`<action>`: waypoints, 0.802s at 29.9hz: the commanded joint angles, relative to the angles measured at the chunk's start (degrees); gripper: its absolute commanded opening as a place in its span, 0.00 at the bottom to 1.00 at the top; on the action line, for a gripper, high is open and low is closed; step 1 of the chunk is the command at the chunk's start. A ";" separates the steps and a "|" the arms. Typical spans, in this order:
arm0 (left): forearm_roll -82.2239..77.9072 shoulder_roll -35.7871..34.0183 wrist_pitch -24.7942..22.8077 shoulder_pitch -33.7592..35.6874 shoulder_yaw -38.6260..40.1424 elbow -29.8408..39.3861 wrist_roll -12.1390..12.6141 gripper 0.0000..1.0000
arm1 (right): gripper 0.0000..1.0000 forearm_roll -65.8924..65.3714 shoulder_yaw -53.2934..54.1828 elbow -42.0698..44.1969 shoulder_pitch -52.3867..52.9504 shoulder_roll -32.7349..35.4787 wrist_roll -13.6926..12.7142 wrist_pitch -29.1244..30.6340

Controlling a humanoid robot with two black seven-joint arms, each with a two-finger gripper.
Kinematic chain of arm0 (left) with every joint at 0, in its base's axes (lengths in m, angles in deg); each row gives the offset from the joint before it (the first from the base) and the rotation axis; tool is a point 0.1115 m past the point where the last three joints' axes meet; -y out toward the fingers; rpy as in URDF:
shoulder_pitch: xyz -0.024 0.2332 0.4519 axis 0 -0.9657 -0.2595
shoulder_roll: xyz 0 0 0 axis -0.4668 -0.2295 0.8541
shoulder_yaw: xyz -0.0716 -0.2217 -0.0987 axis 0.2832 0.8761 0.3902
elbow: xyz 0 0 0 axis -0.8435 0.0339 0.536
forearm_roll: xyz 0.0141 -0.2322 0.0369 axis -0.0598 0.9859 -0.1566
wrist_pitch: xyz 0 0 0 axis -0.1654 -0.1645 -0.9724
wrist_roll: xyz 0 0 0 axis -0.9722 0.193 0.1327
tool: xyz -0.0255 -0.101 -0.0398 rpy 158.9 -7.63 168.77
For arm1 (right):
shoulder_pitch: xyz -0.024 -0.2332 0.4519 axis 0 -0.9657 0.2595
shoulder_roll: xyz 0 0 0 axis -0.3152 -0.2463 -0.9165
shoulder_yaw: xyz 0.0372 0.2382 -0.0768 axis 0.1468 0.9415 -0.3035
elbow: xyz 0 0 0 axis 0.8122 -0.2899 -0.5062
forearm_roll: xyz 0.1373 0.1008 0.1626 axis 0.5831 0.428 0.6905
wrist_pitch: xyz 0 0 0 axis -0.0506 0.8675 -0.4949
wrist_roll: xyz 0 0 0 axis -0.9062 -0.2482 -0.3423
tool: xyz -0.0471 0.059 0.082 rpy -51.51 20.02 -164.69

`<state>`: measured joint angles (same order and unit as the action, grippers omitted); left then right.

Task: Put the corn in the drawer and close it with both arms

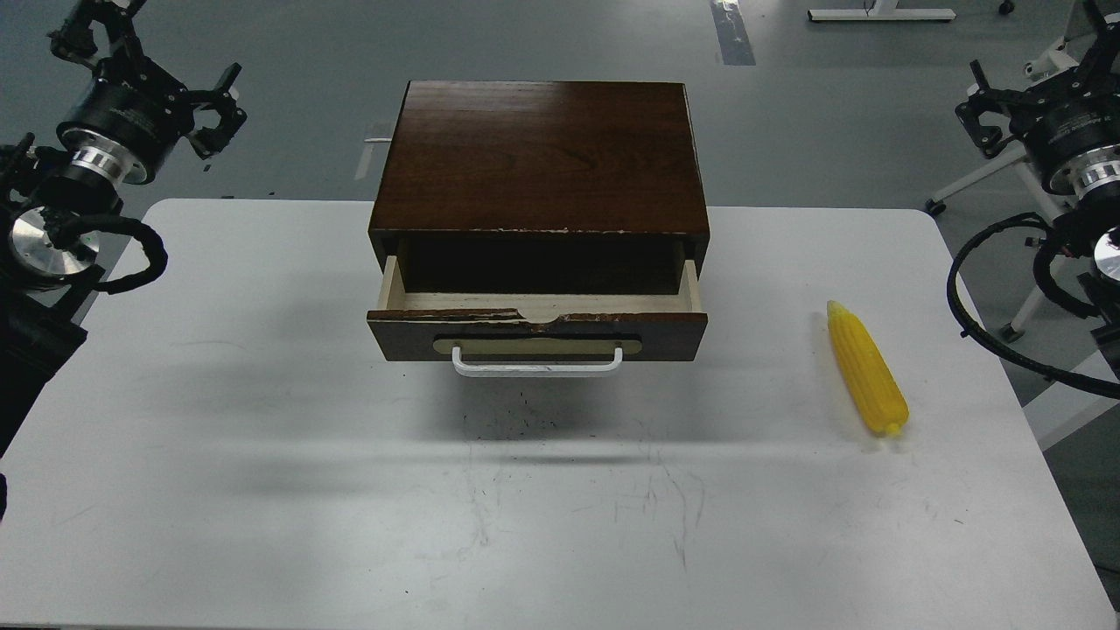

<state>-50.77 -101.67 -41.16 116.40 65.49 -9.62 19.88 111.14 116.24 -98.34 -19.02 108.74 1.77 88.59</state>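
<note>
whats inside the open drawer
Nothing visible inside the drawer: only pale side walls, a dark cavity and a pale strip of floor behind the chipped front edge. The corn lies on the table.

We see a bright yellow corn [866,367], a dark-brown drawer [535,332] with white handle [536,363], on a scuffed white tabletop [262,455].

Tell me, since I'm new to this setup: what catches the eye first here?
The dark wooden cabinet at the table's far middle, its drawer pulled part open with a white handle. Next, the bright yellow corn lying on the table to the right of it. The left gripper and right gripper hang raised at either side, touching nothing.
</note>
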 commanded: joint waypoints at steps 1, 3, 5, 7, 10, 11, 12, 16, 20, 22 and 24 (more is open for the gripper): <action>0.00 0.03 0.00 0.00 0.02 -0.73 -0.01 0.98 | 1.00 -0.09 -0.10 -0.16 0.04 -0.04 0.40 -0.01; 0.00 0.29 0.00 0.00 0.10 -1.61 -0.27 0.98 | 1.00 -0.09 -0.10 -0.07 0.04 -0.04 0.49 -0.01; 0.00 0.47 0.00 0.00 0.10 -1.79 -1.33 0.98 | 1.00 -0.09 -0.19 0.02 0.13 0.04 0.49 -0.01; -0.09 0.47 0.00 0.00 0.02 -1.79 -1.59 0.98 | 1.00 -0.26 -0.97 0.19 0.21 0.13 0.49 -0.01; -1.14 0.20 0.00 0.00 -1.04 -1.71 -0.98 0.98 | 1.00 -0.96 -1.94 0.46 1.96 1.27 0.49 -0.01; -1.23 0.20 0.00 0.00 -1.04 -1.53 -0.98 0.98 | 1.00 -1.40 -2.47 0.46 2.58 1.62 0.49 -0.01; -1.24 0.20 0.00 0.00 -1.04 -1.44 -1.15 0.98 | 1.00 -2.97 -3.86 0.46 3.98 3.19 0.49 -0.01; -0.97 0.46 0.00 0.44 -0.42 -1.62 -1.59 0.98 | 1.00 -11.48 -10.27 -0.16 9.77 9.96 0.49 -0.01; -0.97 0.29 0.00 0.44 -0.25 -1.79 -1.68 0.98 | 1.00 -17.83 -15.65 -0.77 13.83 11.29 0.66 -0.01; -1.06 0.03 0.00 0.35 -0.51 -1.79 -1.60 0.98 | 1.00 -24.13 -19.24 -3.04 16.64 13.30 1.36 -0.01; -0.97 0.03 0.00 0.26 -0.51 -1.79 -1.59 0.98 | 1.00 -30.72 -21.79 -6.20 18.75 16.02 2.15 -0.01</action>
<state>-51.76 -101.49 -41.16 116.84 65.11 -11.39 18.23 89.22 98.33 -100.72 -3.45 121.34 2.89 88.57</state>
